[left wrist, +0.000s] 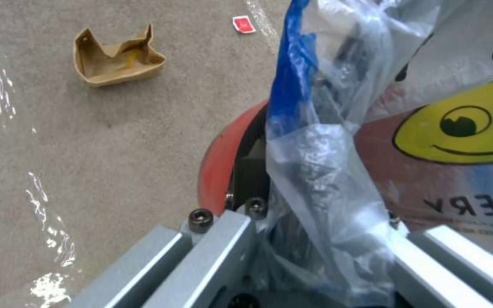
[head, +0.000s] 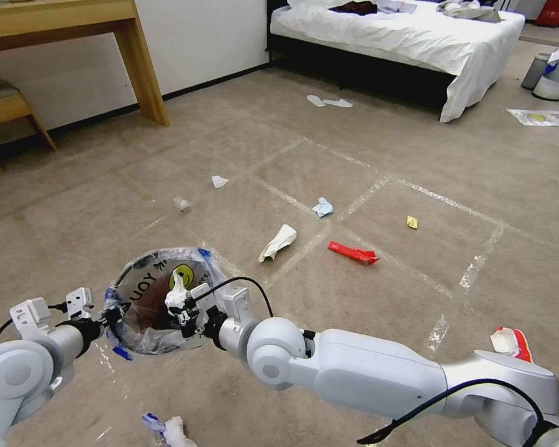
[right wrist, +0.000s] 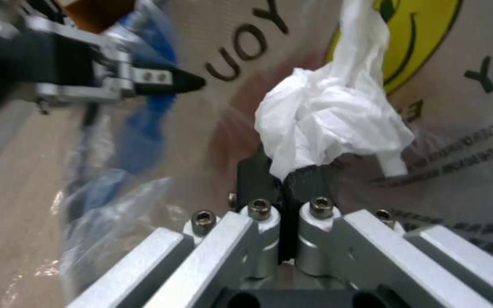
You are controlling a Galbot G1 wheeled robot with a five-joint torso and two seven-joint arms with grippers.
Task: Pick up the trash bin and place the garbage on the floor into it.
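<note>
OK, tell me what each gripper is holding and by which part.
The left gripper grips the trash bin by its rim and liner. The right gripper pinches a crumpled white tissue by its lower end, over the bin's opening.

A wooden desk (head: 74,25) stands against the white wall at the far left, with a wooden stool (head: 6,105) tucked beside its leg. A bed (head: 404,37) with white sheets sits at the back, dark clothing heaped near its head. A pair of white slippers (head: 329,102) lies on the carpet just before the bed. At the far right stand a grey bin (head: 534,71) and a cream bin (head: 556,84), touching each other.
</note>
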